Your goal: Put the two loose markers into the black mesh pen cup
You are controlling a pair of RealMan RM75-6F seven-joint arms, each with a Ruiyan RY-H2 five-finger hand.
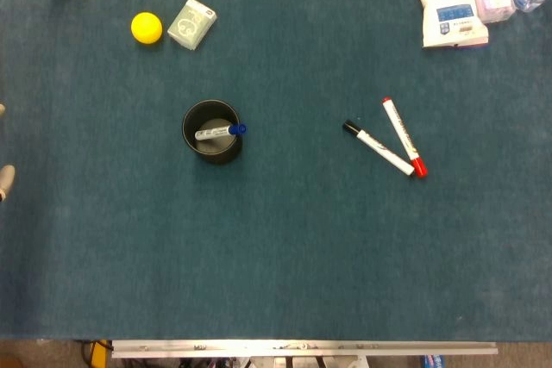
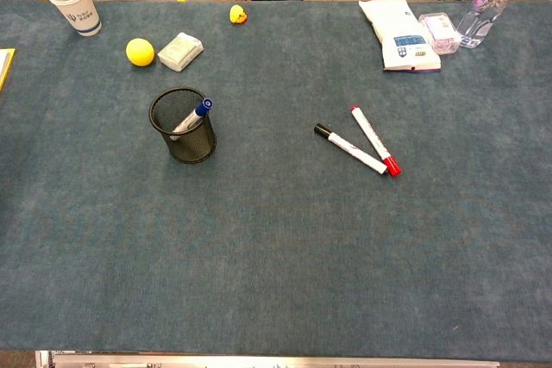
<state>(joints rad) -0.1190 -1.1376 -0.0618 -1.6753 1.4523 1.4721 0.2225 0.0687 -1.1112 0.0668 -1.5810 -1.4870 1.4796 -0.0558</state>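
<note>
A blue-carpeted worktop (image 2: 276, 256) carried a black mesh pen cup (image 2: 184, 126) left of center, with a blue-capped marker (image 2: 192, 115) already leaning inside it. Well apart to its right lay the two loose markers, a black-capped marker (image 2: 349, 148) and a red-capped marker (image 2: 374, 140), their lower ends touching in a V. At the head view's left edge, pale fingertips (image 1: 5, 180) of the left robot hand showed; its pose could not be told. The right robot hand was out of sight.
</note>
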